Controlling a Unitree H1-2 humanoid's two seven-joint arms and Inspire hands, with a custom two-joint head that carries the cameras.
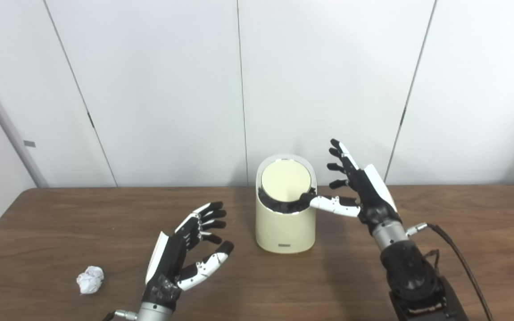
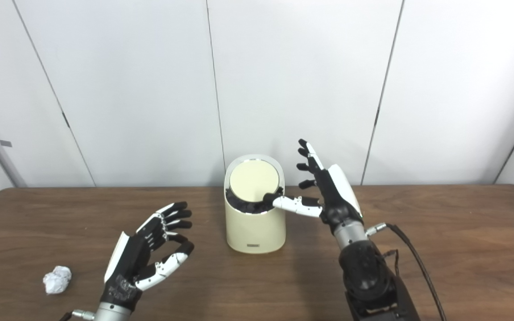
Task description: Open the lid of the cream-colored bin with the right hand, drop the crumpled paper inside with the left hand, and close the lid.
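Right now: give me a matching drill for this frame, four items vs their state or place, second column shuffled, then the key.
Items:
1. crumpled paper
2. lid
3. left hand
4. right hand

States:
A. open, empty, above the table
B. thumb at the bin's rim
C. lying on the table, near left
D. closed, dark shiny band below it

Pairs: 1-C, 2-D, 3-A, 4-B

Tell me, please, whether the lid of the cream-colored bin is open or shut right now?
Shut: the round cream-colored lid sits closed, above the dark, shiny band at the cream-colored bin's front rim, where the right hand's thumb rests.
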